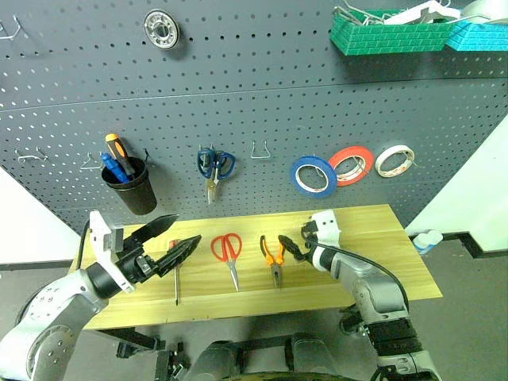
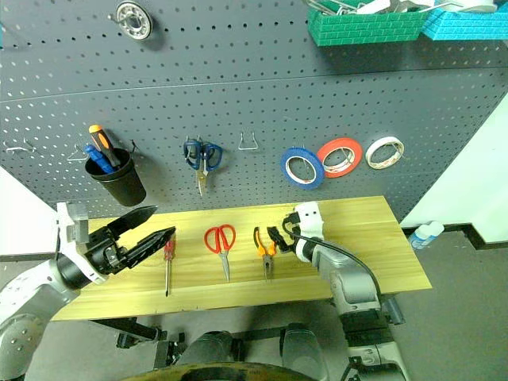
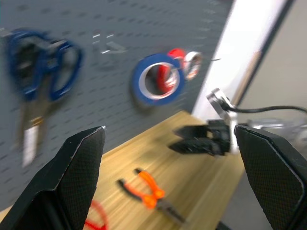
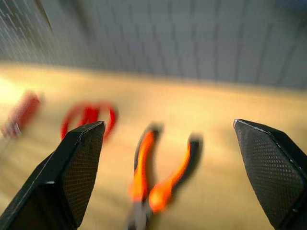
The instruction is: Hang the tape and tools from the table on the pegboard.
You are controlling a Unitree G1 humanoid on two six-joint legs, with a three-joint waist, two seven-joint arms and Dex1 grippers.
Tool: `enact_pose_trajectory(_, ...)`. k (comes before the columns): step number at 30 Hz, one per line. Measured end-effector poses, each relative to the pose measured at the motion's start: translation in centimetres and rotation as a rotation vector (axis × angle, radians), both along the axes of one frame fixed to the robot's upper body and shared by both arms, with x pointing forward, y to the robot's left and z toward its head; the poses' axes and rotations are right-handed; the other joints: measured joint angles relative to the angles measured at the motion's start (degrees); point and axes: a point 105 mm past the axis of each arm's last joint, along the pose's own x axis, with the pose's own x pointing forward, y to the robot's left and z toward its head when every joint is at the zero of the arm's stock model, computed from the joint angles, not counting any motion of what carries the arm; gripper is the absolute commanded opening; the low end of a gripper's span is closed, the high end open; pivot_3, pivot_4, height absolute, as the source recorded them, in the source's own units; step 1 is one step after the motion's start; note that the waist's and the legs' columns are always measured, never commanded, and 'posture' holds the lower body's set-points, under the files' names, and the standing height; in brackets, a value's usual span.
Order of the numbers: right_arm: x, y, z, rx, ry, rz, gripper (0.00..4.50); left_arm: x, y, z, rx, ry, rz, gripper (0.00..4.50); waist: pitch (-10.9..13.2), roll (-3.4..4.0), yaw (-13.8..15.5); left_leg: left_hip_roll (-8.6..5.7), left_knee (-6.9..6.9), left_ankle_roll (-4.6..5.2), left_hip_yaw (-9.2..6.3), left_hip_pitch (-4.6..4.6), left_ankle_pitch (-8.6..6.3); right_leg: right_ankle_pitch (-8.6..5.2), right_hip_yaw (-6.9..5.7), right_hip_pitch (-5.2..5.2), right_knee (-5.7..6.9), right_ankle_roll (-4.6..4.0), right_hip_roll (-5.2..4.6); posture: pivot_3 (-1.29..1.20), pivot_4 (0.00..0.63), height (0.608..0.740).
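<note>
Right gripper (image 4: 175, 167): fingers (image 4: 72, 177) spread wide and empty, tilted down over the pliers, which lie between them in the right wrist view; judged to be lining up for the next pick.
Pliers (image 1: 274, 255): orange-and-black handles toward the board, jaws toward the near edge, flat on the worktop just beside the right gripper in the lower middle of the head view; not yet hung.
Red scissors (image 1: 228, 252): flat on the worktop left of the pliers, loops toward the board, blades toward the near edge; set apart from their neighbours, so each can be taken alone.
Red screwdriver (image 1: 175, 274): lying lengthwise at lower left, handle end just under the left fingertips, no contact that I can tell.
Blue tape (image 1: 312, 175): already on a hook at right of centre on the board, hanging by its hole, with a red-orange roll (image 1: 352, 165) and a white roll (image 1: 394, 160) beside it.
Left gripper (image 1: 167, 238): fingers open, holding nothing, level above the left of the worktop, seemingly waiting clear.
Worktop (image 1: 373, 230): light wood, set against the foot of the board, so reaches are short.
Pegboard (image 1: 262, 87): dark grey; a free hook (image 1: 259, 149) sits between the blue scissors (image 1: 215, 167) and the tape, a likely place for a tool. A black cup (image 1: 131, 186) hangs at left.
</note>
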Motion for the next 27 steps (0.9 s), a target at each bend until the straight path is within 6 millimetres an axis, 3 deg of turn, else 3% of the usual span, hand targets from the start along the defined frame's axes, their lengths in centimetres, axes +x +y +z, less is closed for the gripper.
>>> enact_pose_trajectory(6, -0.2, 1.1, -0.3, -0.046, 0.172, -0.010, 4.49, -1.0, 1.3, -0.8, 0.018, 0.047, 0.050, 4.50, 1.69, -0.30, 0.40, 0.01, -0.09, 0.02, 0.00, -0.11, -0.01, 0.01, -0.01, -0.15, -0.05, -0.01, -0.03, 0.00, 0.124, 0.736)
enact_pose_trajectory(14, -2.4, 2.8, -1.6, -0.095, 0.392, -0.009, 4.49, -2.8, 1.8, -1.2, 0.055, 0.098, 0.060, 4.50, 3.83, -0.35, 1.40, 0.03, -0.20, 0.05, -0.05, -0.52, -0.03, -0.03, -0.11, -0.47, -0.19, -0.07, -0.08, 0.01, 0.159, 0.736)
enact_pose_trajectory(18, -2.4, 3.1, -1.5, -0.098, 0.422, -0.029, 4.49, -3.1, 1.9, -1.4, 0.063, 0.111, 0.058, 4.50, 4.14, -0.38, 1.37, 0.02, -0.13, 0.04, -0.05, -1.08, -0.01, 0.01, -0.14, -1.04, -0.18, -0.08, -0.08, 0.02, 0.169, 0.736)
enact_pose_trajectory(27, -1.8, 3.3, -0.9, -0.102, 0.393, -0.049, 4.49, -3.1, 2.7, -1.8, 0.081, 0.128, 0.084, 4.50, 5.00, -0.43, 1.31, 0.04, -0.23, 0.04, -0.06, -1.13, -0.02, 0.01, -0.17, -1.14, -0.19, -0.06, -0.09, 0.03, 0.179, 0.736)
